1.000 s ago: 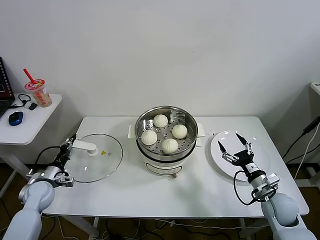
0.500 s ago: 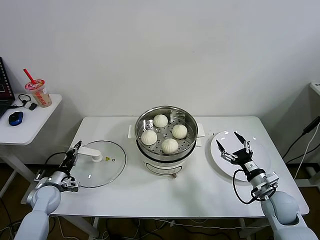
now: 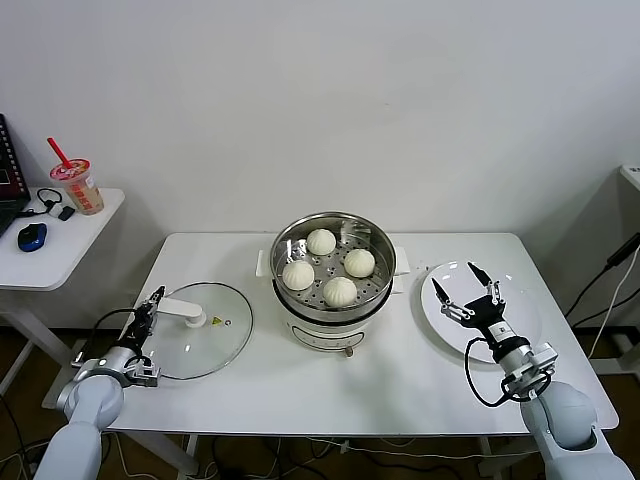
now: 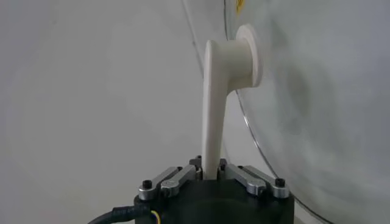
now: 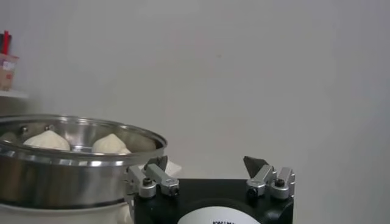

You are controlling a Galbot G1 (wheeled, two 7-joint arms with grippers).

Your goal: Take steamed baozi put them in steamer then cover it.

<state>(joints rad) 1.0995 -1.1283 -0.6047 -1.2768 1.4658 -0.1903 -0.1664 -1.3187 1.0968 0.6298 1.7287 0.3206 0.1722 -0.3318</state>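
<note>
The steel steamer (image 3: pixel 335 300) stands at the table's middle with four off-white baozi (image 3: pixel 340 291) on its perforated tray, uncovered. In the right wrist view the steamer (image 5: pixel 73 173) shows with two baozi (image 5: pixel 111 144) above its rim. The clear glass lid (image 3: pixel 205 335) lies flat on the table to the steamer's left. My left gripper (image 3: pixel 151 305) is shut on the lid's white handle (image 3: pixel 182 310) at its outer end; the left wrist view shows the handle (image 4: pixel 213 115) clamped between the jaws. My right gripper (image 3: pixel 468 295) is open and empty above the white plate (image 3: pixel 530 320).
A side table (image 3: pixel 60 245) at the far left holds a drink cup (image 3: pixel 78 185) and a blue mouse (image 3: pixel 31 236). A white wall is behind the table. The lid's rim lies close to the steamer's left side.
My left gripper has slid the glass lid along the table toward the steamer, with most of the movement early. The right arm has stayed over the plate.
</note>
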